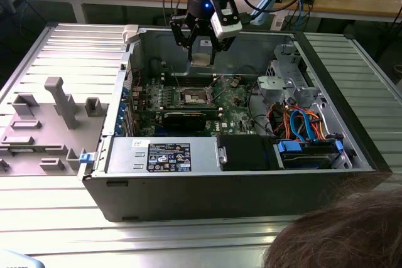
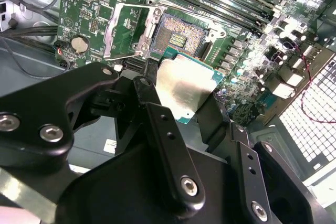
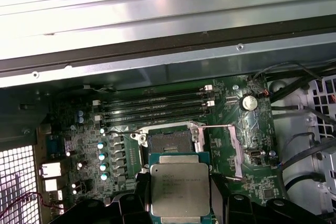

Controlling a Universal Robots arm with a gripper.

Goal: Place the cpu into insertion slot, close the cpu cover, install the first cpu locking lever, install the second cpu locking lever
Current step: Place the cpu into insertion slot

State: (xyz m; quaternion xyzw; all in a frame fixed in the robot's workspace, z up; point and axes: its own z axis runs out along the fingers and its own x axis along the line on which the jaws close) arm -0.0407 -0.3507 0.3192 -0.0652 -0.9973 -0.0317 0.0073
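Observation:
My gripper point(image 1: 202, 59) hangs inside the open computer case, shut on the cpu point(image 1: 201, 58), a flat square chip with a pale metal top. In both wrist views the cpu point(image 3: 179, 188) point(image 2: 186, 85) sits clamped by two opposite edges between the black fingers point(image 3: 137, 188), held above the motherboard. The insertion slot point(image 3: 169, 142) point(image 2: 178, 38) point(image 1: 193, 96) is a dark square socket lying bare just beyond the chip's edge. The cpu cover point(image 2: 109, 32) point(image 3: 239, 156), a thin silvery frame, is swung open to one side of the socket.
Long memory slots point(image 3: 157, 109) run beside the socket, and a coin battery point(image 3: 249, 103) lies near the cover. A power supply box point(image 1: 169, 155) fills the case front; a drive cage with coloured cables point(image 1: 301, 123) is at the exterior view's right. A grey fixture tray point(image 1: 44, 123) lies at its left, and a person's hair point(image 1: 342, 233) shows in the lower corner.

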